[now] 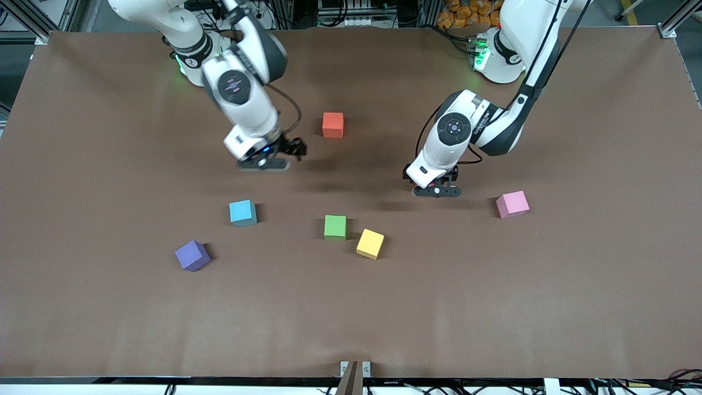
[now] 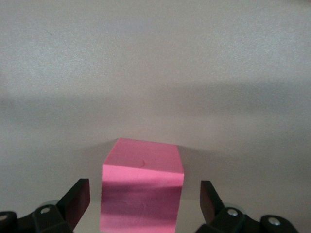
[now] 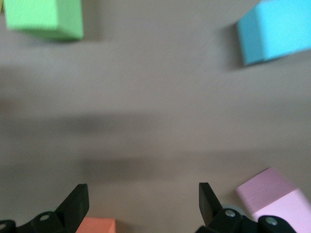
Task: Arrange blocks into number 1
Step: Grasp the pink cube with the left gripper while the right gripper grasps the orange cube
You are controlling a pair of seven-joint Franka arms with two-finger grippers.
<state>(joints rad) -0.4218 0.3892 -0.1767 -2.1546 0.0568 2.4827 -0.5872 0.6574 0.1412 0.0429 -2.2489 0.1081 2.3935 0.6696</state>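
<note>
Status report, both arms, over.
Left gripper open over a pink cube. Right gripper open, holding nothing. Orange block, light blue block, yellow block, purple block scattered. Green cube beside yellow.

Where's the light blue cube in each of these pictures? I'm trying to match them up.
Front view: light blue cube, toward the right arm's end from the green cube.
Right wrist view: light blue cube, cut off by the frame's edge.
Left wrist view: not in it.
Shared landmark: the green cube, in the front and right wrist views.

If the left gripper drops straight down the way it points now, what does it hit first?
Probably a pink cube: the left wrist view shows it between the open left gripper fingers. How far below is unclear.
</note>
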